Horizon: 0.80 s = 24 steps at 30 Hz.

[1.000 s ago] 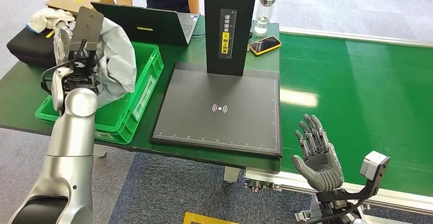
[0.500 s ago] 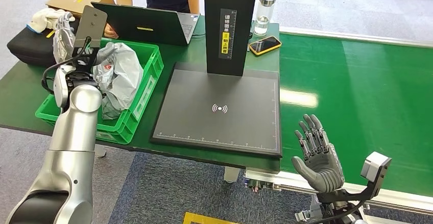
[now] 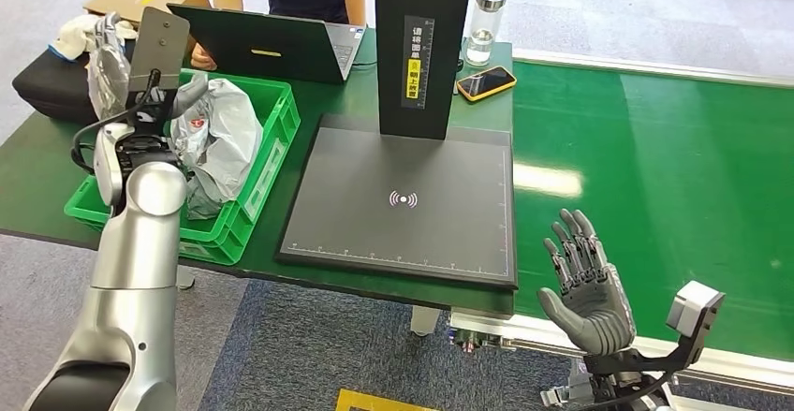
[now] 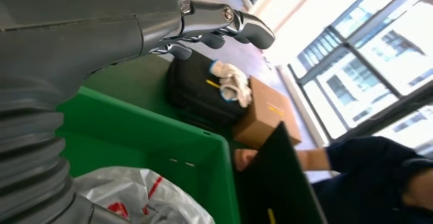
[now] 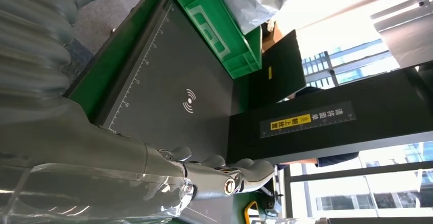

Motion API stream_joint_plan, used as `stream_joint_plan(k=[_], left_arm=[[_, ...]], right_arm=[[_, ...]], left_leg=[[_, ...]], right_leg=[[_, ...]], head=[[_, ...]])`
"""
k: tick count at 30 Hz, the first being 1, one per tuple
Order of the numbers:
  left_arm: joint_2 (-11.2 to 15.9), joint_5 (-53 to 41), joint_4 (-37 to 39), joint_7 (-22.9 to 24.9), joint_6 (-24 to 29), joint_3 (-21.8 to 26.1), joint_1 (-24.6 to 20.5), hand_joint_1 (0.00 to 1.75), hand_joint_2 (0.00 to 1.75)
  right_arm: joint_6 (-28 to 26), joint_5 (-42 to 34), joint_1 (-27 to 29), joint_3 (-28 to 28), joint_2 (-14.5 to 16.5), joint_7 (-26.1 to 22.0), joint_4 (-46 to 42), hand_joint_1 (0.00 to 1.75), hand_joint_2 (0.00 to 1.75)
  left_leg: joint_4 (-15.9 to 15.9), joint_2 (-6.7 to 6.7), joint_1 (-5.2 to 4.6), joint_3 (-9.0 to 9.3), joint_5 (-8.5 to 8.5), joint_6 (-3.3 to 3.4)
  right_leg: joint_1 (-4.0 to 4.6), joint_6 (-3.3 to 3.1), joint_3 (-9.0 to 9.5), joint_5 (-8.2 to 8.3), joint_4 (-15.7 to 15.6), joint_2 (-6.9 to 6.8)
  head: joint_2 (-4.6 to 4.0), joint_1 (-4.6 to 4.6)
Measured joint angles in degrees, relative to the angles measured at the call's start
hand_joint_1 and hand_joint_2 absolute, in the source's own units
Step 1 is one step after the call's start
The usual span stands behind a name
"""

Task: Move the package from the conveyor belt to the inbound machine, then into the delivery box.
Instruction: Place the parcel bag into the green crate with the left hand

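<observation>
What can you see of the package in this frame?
The package is a crumpled silver-grey plastic mailer bag with red printing, soft and wrinkled. It lies slumped inside the green crate at the table's left, part of it rising above the rim. The left hand hovers beside it, fingers free in the wrist view.

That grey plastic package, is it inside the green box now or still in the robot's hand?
Inside. The package lies in the green box; the left hand hovers above it, holding nothing.
</observation>
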Motion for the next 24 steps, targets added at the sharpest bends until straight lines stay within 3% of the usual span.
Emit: stream_joint_plan(k=[12,24], left_arm=[[-1.5,10.2,-23.8,-4.4,-5.2,-8.5,11.6,0.0,1.75],[-1.7,16.0,-27.5,-5.6,-6.2,-13.6,20.5,0.0,1.75]], right_arm=[[0.0,0.2,0.9,-0.7,0.0,0.2,-1.3,0.0,1.75],[-0.2,0.6,1.4,-1.4,0.1,0.9,-2.2,0.0,1.75]], left_leg=[[0.0,0.0,0.0,0.02,-0.01,0.0],[0.0,0.0,0.0,0.04,-0.01,0.0]], right_leg=[[0.0,0.0,0.02,0.0,0.0,0.0],[0.0,0.0,0.03,0.0,0.0,0.0]], head=[[0.0,-0.01],[0.01,0.0]])
